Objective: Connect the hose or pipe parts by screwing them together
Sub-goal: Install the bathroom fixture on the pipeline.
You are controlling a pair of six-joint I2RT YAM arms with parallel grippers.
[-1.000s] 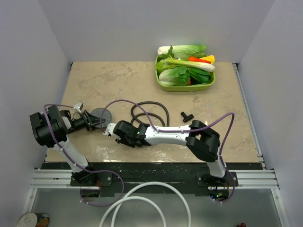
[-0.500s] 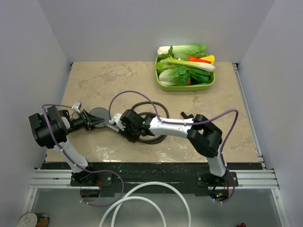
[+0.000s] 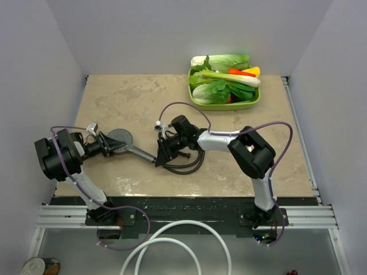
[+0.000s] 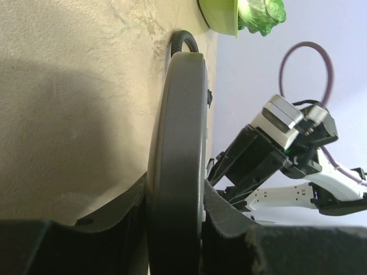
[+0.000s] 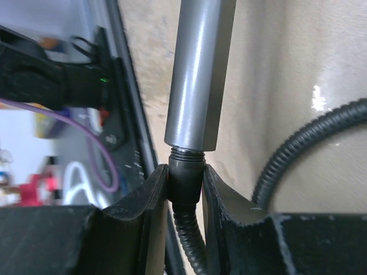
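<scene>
The dark grey shower head is held just above the table at the left, its disc edge-on between the fingers of my left gripper, which is shut on it. Its handle points right. The handle's threaded end meets the black knurled nut of the thin black hose. My right gripper is shut on that nut. The hose lies coiled on the table under the right arm.
A green tray of vegetables stands at the back right of the table. Purple cables loop over both arms. A thick white hose lies below the table's near edge.
My right gripper has turned almost in place, holding the hose end at the tip of the handle. The handle now shows. The left gripper has barely moved.
</scene>
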